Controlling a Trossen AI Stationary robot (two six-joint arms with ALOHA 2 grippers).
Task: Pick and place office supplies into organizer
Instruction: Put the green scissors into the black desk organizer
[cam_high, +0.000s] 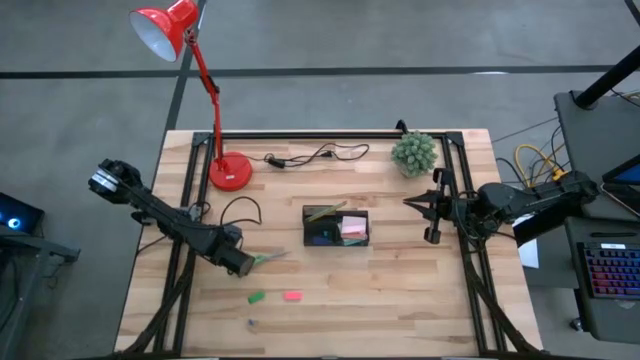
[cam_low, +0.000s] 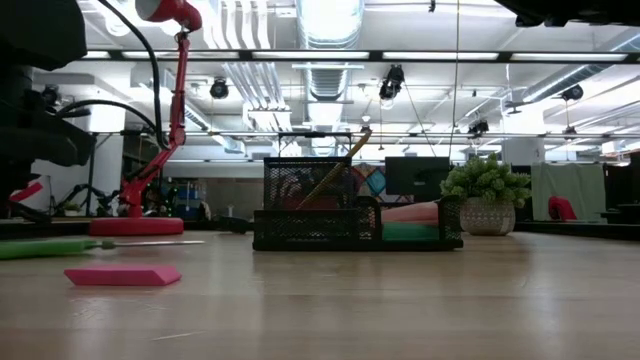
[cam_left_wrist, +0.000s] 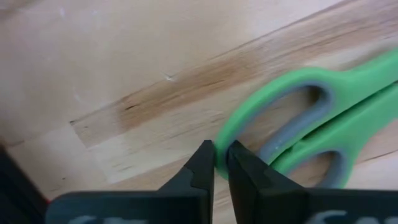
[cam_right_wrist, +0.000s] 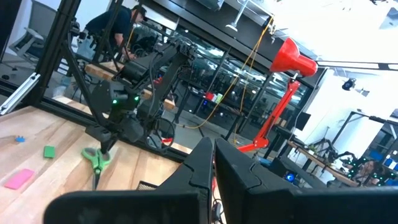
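Observation:
The green-handled scissors (cam_high: 268, 257) lie flat on the table's near left part, blades toward the organizer (cam_high: 360, 213). My left gripper (cam_high: 244, 263) stands over their handle end, pointing down and shut. The organizer, a black mesh tray at the table's middle, holds a yellow pencil (cam_high: 326, 211), a pink sticky-note pad (cam_high: 352, 227) and a teal pen (cam_high: 322, 238). A green piece (cam_high: 257, 297) and a red piece (cam_high: 292, 296) lie near the front edge. My right gripper (cam_high: 412, 203) hangs shut and empty above the table's right side. My left gripper is shut at the rim of one handle loop (cam_left_wrist: 225, 132), at its rounded outer end. The fingers are closed together, and nothing is pinched between them. The fingers come from above, and the scissors rest flat on the wood.
A red desk lamp's base (cam_high: 229, 172) stands at the far left, with a black cable (cam_high: 310, 156) beside it. A small potted plant (cam_high: 414, 153) is at the far right. A tiny piece (cam_high: 252, 322) lies by the near edge.

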